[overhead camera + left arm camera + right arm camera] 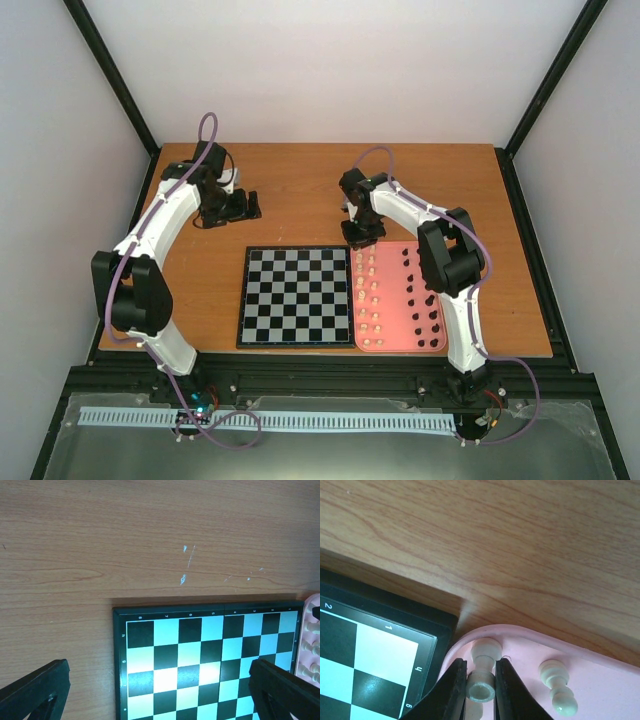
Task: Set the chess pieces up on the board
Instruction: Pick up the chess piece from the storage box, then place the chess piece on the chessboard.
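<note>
In the top view the board (296, 297) lies mid-surface (300, 190) with no piece on it, and the pink tray (392, 322) touches its 3 o'clock edge, carrying the chess pieces (372, 300): cream ones next to the board, black ones further toward 3 o'clock. The right fingers (360, 236) are down at the tray's 11 o'clock corner, and the left fingers (232, 207) sit well apart, off the board toward 10 o'clock. In the left wrist view the left fingers (37, 690) are spread wide with nothing between them, looking over the board's far edge. In the right wrist view the right fingers (454, 690) pinch the narrow waist of one cream piece (481, 689) in the tray's rounded corner, just beside the board's dark border. That piece stands upright, base on the tray and ringed top toward the camera, so its long axis is vertical and runs 12 to 6 o'clock in this view. The pinch is on a slim, rounded neck, so the piece could pivot or slip during the lift and reach its square tilted. The neighbour piece (559, 692) at 3 o'clock is near enough for the outer finger to clip it
</note>
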`<state>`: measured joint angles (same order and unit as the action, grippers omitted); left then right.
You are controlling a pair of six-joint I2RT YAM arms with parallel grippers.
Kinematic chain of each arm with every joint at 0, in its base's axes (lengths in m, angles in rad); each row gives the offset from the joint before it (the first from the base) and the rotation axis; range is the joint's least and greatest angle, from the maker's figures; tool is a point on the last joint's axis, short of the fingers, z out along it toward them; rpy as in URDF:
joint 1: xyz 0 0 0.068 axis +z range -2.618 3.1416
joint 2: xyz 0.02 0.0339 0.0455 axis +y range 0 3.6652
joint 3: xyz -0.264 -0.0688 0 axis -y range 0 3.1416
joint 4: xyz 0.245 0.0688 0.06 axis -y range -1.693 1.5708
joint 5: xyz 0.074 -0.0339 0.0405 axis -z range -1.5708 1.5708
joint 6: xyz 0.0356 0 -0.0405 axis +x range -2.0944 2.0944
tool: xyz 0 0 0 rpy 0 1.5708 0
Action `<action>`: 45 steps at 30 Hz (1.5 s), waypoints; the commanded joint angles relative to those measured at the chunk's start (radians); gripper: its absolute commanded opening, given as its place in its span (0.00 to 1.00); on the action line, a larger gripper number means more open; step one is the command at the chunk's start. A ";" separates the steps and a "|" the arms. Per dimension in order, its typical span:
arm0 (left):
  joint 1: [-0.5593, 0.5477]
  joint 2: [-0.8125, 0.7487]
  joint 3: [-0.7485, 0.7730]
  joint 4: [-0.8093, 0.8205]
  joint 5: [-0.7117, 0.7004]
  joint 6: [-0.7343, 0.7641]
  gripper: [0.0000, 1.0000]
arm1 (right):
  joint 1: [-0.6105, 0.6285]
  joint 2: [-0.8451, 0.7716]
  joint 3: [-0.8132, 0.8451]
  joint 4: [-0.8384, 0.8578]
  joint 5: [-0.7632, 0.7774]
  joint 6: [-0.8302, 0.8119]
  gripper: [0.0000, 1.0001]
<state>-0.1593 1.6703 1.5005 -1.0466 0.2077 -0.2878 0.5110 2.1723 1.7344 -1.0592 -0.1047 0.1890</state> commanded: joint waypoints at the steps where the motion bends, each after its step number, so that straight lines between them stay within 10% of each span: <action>1: -0.003 0.013 0.005 0.012 0.006 -0.015 1.00 | -0.003 -0.017 0.000 -0.012 0.020 0.006 0.13; 45: -0.003 -0.008 -0.009 0.017 0.001 -0.018 1.00 | 0.140 0.006 0.086 -0.045 0.043 0.067 0.10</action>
<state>-0.1593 1.6745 1.4876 -1.0431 0.2070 -0.2924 0.6487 2.1654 1.8248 -1.1187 -0.0639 0.2481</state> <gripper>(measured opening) 0.999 0.136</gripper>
